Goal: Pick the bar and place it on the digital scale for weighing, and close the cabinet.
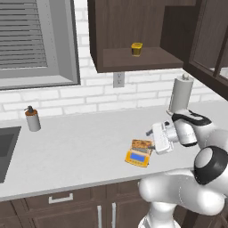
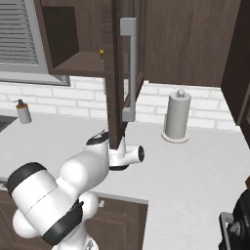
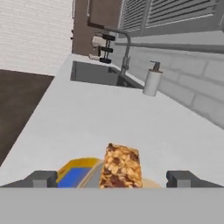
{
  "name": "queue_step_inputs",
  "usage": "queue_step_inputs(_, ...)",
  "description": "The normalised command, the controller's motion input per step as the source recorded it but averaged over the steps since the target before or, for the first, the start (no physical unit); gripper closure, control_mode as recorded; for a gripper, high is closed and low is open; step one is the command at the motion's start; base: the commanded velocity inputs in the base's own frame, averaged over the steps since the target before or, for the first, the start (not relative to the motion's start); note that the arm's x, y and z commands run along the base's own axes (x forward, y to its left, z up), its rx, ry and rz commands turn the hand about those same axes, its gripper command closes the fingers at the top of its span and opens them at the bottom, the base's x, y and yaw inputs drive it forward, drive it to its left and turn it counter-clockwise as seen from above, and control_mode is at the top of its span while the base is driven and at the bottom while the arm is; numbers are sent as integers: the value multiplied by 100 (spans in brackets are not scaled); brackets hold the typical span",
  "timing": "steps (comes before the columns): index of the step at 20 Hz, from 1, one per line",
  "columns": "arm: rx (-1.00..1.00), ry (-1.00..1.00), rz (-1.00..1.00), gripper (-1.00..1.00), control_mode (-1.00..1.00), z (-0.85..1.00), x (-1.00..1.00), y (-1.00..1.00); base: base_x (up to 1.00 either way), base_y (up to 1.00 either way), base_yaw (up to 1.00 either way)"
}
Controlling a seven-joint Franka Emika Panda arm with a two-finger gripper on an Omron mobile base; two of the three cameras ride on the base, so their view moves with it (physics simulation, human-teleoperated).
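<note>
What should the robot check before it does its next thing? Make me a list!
1. Bar on the digital scale: ok, it lies on the plate.
2. Gripper let go of the bar: ok, fingertips stand wide apart either side of it.
3. Bar lying flat and steady: flat on the plate, yes; steady, cannot tell.
4. Cabinet closed: not ok, its door stands open.
5. Door handle free to grab: ok, nothing is on it.
6. Yellow jar clear of the closing door: ok, it sits back on the shelf.
</note>
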Motion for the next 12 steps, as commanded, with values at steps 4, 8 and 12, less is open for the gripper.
queue_step_inputs(4,0,-39,0,-100,-100,13,-34,0,0,0,0)
queue_step_inputs(8,1,-50,0,-100,-100,23,-65,0,0,0,0)
queue_step_inputs(12,0,-63,0,-100,-100,27,-59,-8,0,0,0)
